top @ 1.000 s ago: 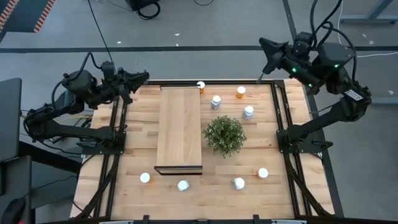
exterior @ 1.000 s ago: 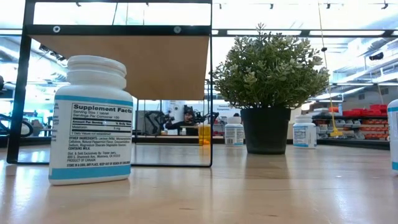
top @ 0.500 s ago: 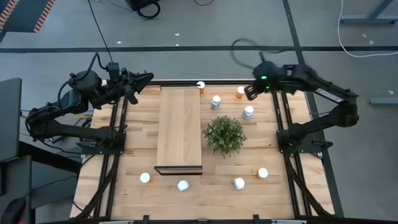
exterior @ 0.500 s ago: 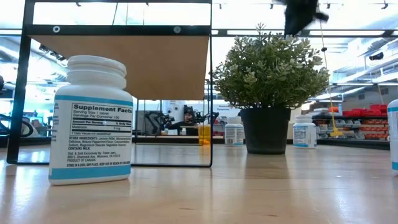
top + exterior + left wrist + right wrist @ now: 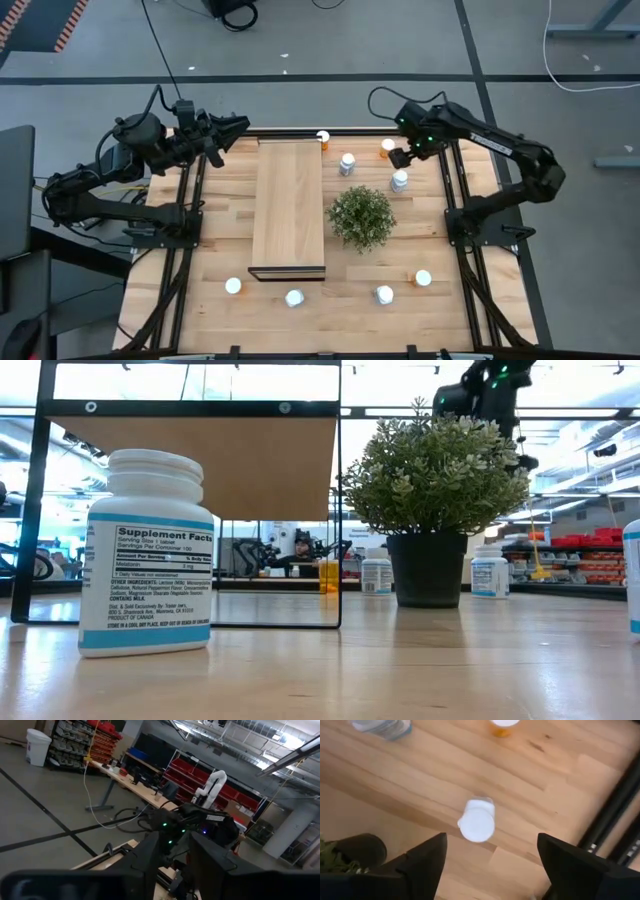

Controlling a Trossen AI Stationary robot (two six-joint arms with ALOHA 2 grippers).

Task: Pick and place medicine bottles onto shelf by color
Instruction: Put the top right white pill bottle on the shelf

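Several medicine bottles stand upright on the wooden table. At the far right are a white one (image 5: 399, 180), an orange one (image 5: 388, 147) and another white one (image 5: 347, 163). A further orange one (image 5: 322, 138) stands by the far end of the shelf (image 5: 288, 210). My right gripper (image 5: 398, 158) hovers open above the table between the orange and white far-right bottles. In its wrist view the white-capped bottle (image 5: 477, 820) stands ahead of the gripper (image 5: 492, 865), clear of both fingers. My left gripper (image 5: 235, 125) hangs at the far left corner, open a little, with nothing in it.
A bushy potted plant (image 5: 361, 217) stands right of the shelf, just nearer than the right gripper. More bottles stand along the near edge: orange (image 5: 233, 286), white (image 5: 294, 298), white (image 5: 385, 294), orange (image 5: 423, 278). Black frame rails (image 5: 452, 190) run along both table sides.
My right arm has swung in from beyond the table's far right corner, toward the left and down. It now hangs over the far-right bottles and shows above the plant in the low view. My left gripper has shifted slightly toward the table.
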